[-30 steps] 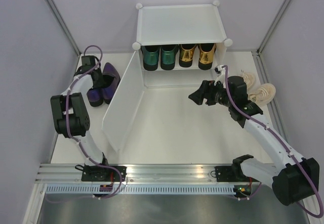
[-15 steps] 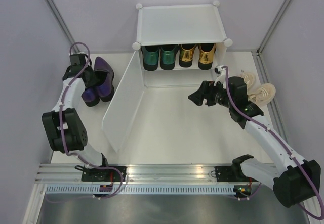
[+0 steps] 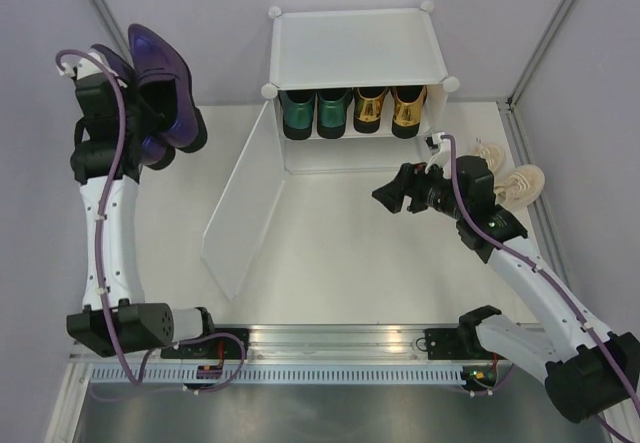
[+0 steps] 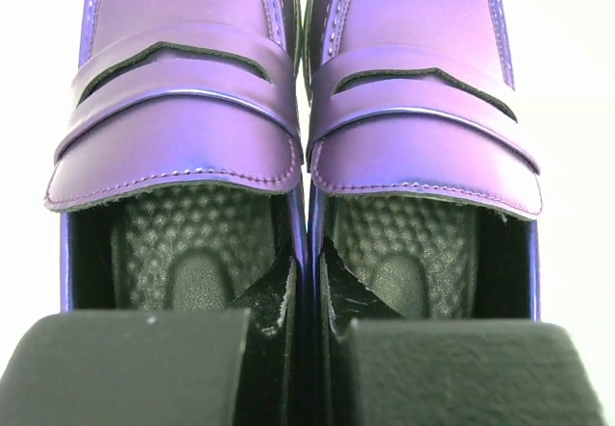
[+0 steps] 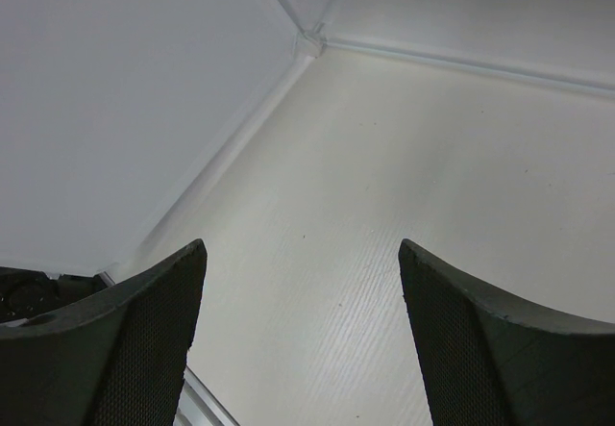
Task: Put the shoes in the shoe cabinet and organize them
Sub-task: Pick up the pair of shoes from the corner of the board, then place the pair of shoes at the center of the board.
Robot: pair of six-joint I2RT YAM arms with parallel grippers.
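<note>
Top external view shows us the dark purple shoes (image 3: 160, 78) up in the air, well left of the shoe cabinet (image 3: 355, 48), our left gripper (image 4: 307, 359) clamped on their touching inner walls. Our right gripper (image 3: 392, 194) hovers before the cabinet, jaws apart.

Purple shoes (image 4: 183, 137): smooth leather-like upper, soft sheen; insole dark, dimpled. Green loafers (image 3: 315, 113) & gold loafers (image 3: 390, 109) in cabinet (image 3: 355, 48): glossy, gold metallic. Cabinet walls: frosted white plastic. Surface (image 3: 340, 253): matt, fine-grained.
</note>
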